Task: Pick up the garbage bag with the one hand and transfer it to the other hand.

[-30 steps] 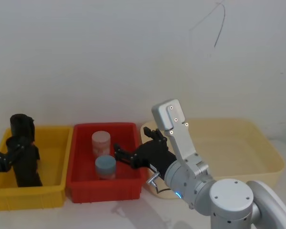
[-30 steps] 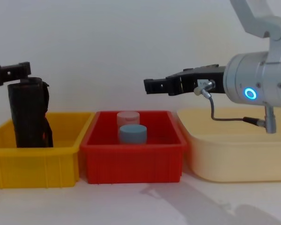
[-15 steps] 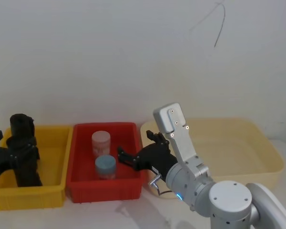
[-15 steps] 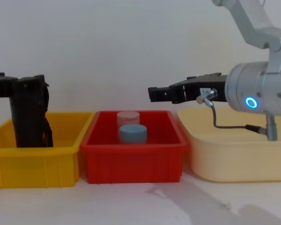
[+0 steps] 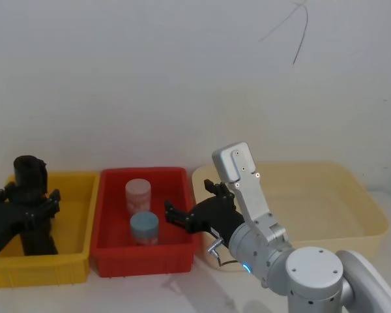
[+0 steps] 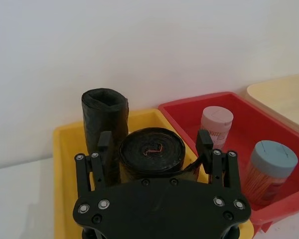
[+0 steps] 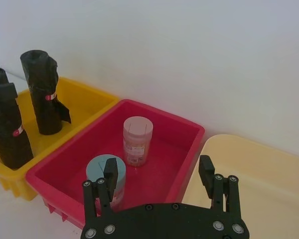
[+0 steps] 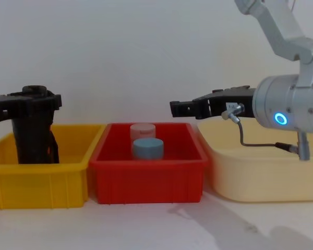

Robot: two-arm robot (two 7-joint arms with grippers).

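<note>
Left hand (image 6: 155,139) is down over the yellow bin (image 8: 41,179), fingers spread, one on each side of the bag (image 6: 151,155). A slight gap shows on both sides, so it's released, no grip. Bag stands upright in the bin, with a second roll (image 6: 104,115) just beside it on the wall side. Right hand (image 8: 176,109) hangs above the red bin's (image 8: 146,179) right edge, pointing left, fingers apart and holding nothing. Two jars (image 8: 147,148) sit in the red bin.
</note>
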